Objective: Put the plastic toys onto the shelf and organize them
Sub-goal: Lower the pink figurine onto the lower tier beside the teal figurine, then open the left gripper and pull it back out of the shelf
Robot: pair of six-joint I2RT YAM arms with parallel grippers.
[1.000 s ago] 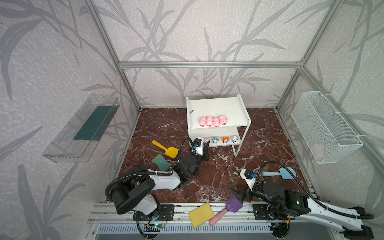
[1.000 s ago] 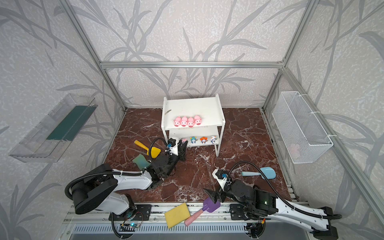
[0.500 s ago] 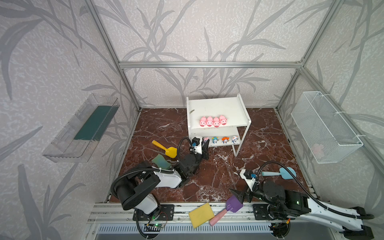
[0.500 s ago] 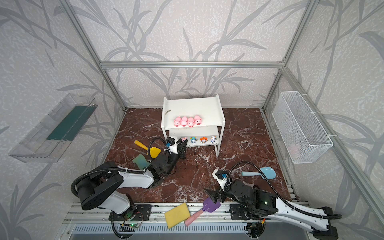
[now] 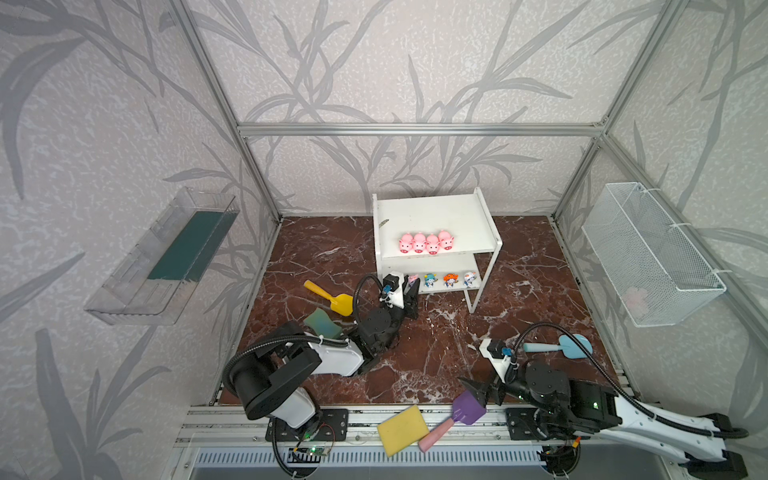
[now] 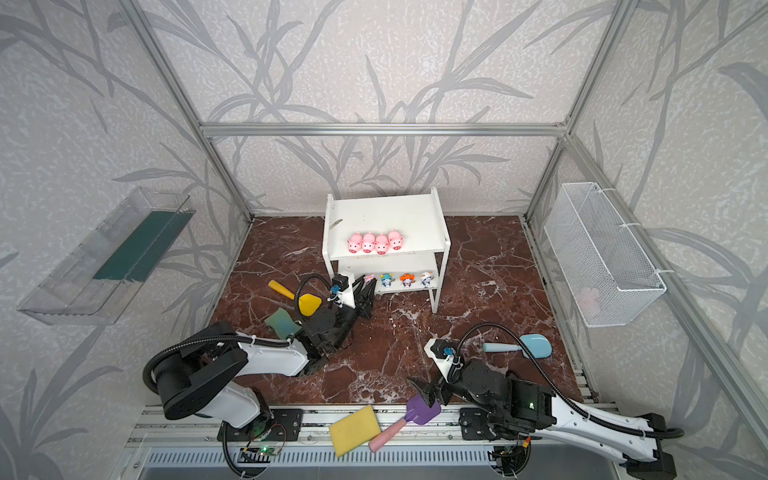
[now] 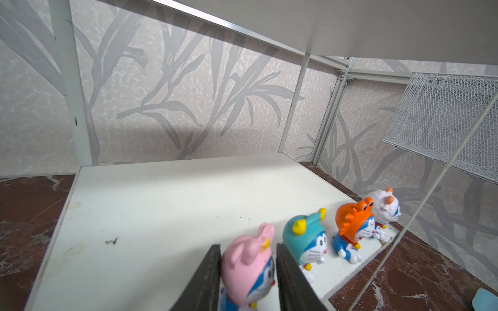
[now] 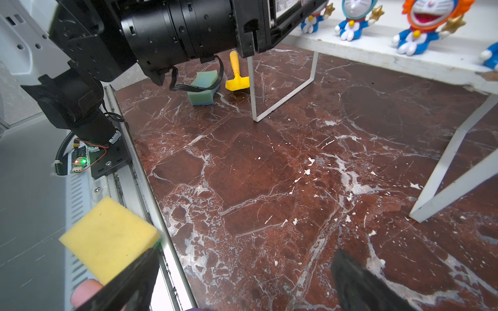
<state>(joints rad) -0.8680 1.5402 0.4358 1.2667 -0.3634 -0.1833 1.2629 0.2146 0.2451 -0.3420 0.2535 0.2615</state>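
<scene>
While marble floor [image 5: 436, 345] bears shelf [image 5: 432, 216] | L hand [image 7: 247, 246] flanks pink fig. [image 7: 246, 272], grip unclear | R hand [image 8: 245, 254] agape

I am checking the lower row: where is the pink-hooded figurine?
In both top views the pink-hooded figurine stands on the lower board of the shelf, left of the teal figurine, inside the left gripper.

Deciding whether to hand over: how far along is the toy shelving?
Done: four pigs line the top board of the shelf; three figurines stand below. In hand: the pink figurine stands beside them between the fingers of the left hand; release unclear; right hand open, empty. Left: let go, withdraw.
</scene>
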